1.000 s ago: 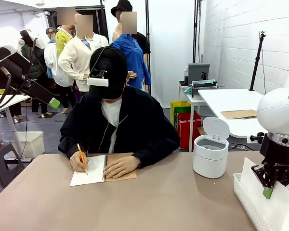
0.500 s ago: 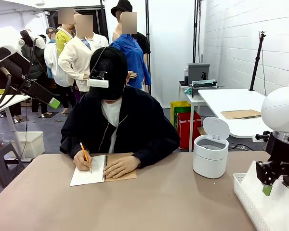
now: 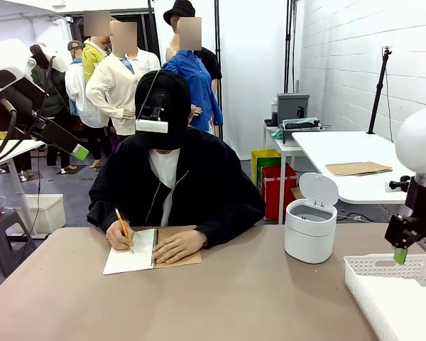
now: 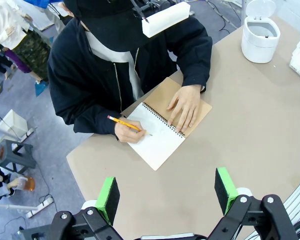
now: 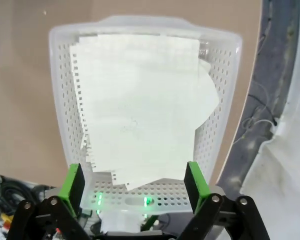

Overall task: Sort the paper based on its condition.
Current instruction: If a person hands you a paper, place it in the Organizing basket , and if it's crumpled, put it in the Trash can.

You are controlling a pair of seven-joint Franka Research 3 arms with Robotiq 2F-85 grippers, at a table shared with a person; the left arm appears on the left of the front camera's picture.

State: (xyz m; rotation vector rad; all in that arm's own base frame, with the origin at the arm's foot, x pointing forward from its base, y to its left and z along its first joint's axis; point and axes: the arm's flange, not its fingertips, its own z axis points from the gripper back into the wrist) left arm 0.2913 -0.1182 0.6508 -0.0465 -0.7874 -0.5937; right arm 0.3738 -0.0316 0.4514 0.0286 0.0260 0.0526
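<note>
Paper point(image 5: 140, 100) flat in basket point(image 5: 60, 90), lengthwise along it; right end effector point(image 5: 135, 182) wide open, empty.

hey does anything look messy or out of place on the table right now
The paper in the white basket lies skewed rather than squared: sheets overlap at angles, with ragged torn perforation edges and one corner jutting toward the basket wall. The right end effector hangs open above it.

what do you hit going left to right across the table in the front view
pencil → notebook → person's flat hand → white lidded bin → white basket → right gripper, open above the basket
</note>
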